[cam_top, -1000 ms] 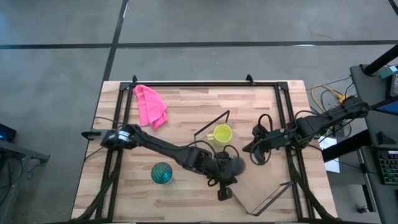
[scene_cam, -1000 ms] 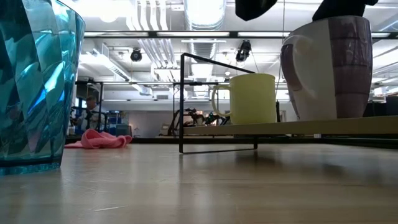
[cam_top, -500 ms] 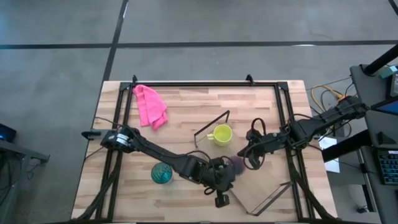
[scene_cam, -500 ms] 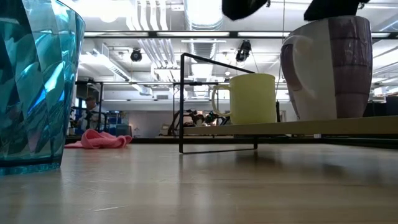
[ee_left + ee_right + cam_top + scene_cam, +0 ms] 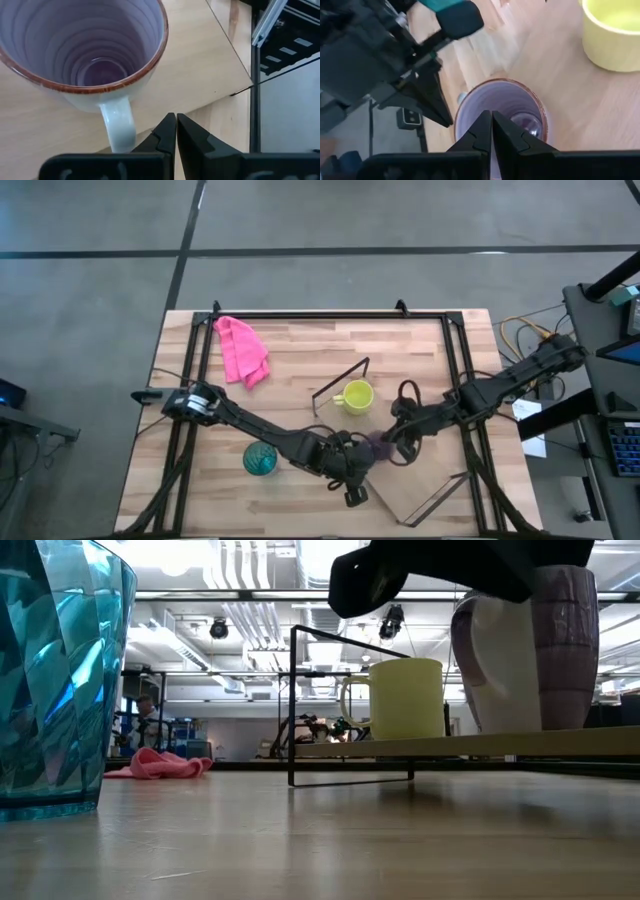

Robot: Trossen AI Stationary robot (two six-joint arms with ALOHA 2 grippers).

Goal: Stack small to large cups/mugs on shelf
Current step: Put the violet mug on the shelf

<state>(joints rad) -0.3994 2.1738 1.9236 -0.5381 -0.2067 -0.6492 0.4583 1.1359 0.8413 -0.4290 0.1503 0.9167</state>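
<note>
The purple mug [image 5: 378, 446] stands upright on the plywood shelf [image 5: 425, 475], with the yellow mug [image 5: 356, 395] on the shelf farther back. The teal ribbed cup [image 5: 261, 458] stands on the tabletop to the left. My left gripper [image 5: 175, 117] is shut and empty, just beside the purple mug's handle [image 5: 118, 131] on its near-left side [image 5: 358, 464]. My right gripper [image 5: 491, 118] is shut and sits over the purple mug's mouth [image 5: 506, 107], having come in from the right [image 5: 393, 442]. My right gripper's shut fingers slant down over the purple mug's open mouth [image 5: 470, 107]. I cannot tell whether they touch the rim or the inside. The mug stands upright on the shelf.
A pink cloth [image 5: 241, 350] lies at the table's far left. Black wire brackets [image 5: 340, 378] stand at the shelf's short ends. In the low view the shelf board [image 5: 480, 743] is raised a little above the tabletop, and dark gripper parts hide the purple mug's rim.
My left gripper has moved down beside the purple mug. My right gripper has moved toward the table's left and near edge until it is over the mug. The mug has stayed in place on the shelf.
</note>
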